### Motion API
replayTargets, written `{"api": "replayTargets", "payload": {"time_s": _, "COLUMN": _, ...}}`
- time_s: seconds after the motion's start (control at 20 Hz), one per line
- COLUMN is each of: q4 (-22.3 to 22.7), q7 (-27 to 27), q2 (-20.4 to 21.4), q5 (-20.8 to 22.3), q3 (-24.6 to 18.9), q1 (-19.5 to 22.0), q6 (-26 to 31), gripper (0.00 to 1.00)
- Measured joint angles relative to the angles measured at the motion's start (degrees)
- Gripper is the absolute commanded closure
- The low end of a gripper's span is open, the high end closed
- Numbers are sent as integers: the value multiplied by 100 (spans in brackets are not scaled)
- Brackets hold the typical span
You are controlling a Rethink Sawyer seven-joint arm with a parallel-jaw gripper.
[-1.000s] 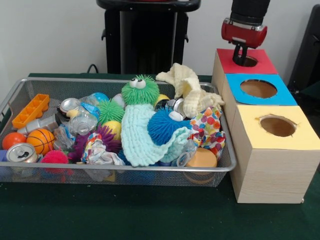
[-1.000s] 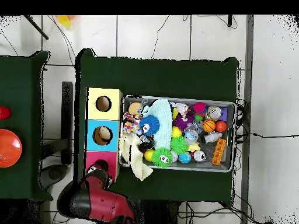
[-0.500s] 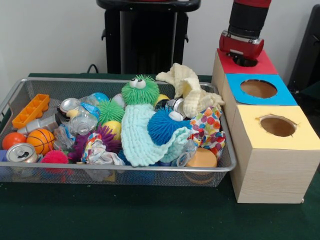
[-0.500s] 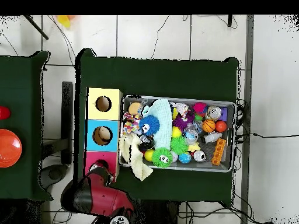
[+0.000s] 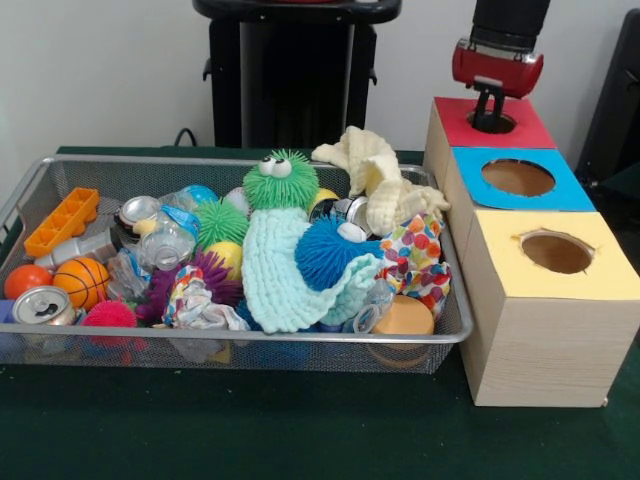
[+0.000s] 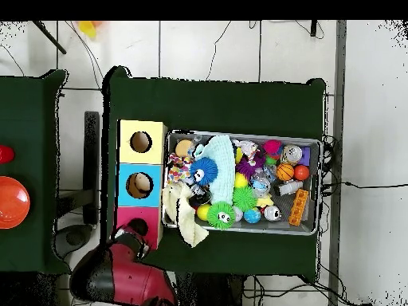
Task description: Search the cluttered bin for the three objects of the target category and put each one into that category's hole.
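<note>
My gripper (image 5: pixel 492 116) hangs right over the round hole of the red-topped box (image 5: pixel 525 128), its tip at the hole's mouth; the overhead view shows the gripper (image 6: pixel 137 232) at the red box (image 6: pixel 127 215) too. Nothing shows in it. The wire mesh bin (image 5: pixel 250 338) is heaped with clutter: a green fuzzy toy with eyes (image 5: pixel 280 178), a blue spiky ball (image 5: pixel 322 250), a pale blue knitted cloth (image 5: pixel 275 275), a cream cloth (image 5: pixel 380 180), a dotted cloth (image 5: pixel 420 255), a small basketball (image 5: pixel 82 280) and a can (image 5: pixel 42 304).
Beside the bin stand the blue-topped box (image 5: pixel 560 195) and the yellow-topped box (image 5: pixel 580 285), each with a round hole. An orange tray (image 5: pixel 62 220) lies at the bin's left end. A black pedestal (image 5: pixel 295 70) rises behind the bin.
The gripper sank into the red box's hole half a second ago and has now risen back above it. The bin's contents have not moved.
</note>
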State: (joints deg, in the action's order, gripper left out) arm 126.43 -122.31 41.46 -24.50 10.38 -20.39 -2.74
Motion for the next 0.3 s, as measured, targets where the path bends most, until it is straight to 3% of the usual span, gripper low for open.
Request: {"api": "replayTargets", "payload": {"time_s": 0.3, "q4": -4, "q7": 0, "q2": 334, "q5": 0, "q3": 262, "q1": -141, "q6": 547, "gripper": 100}}
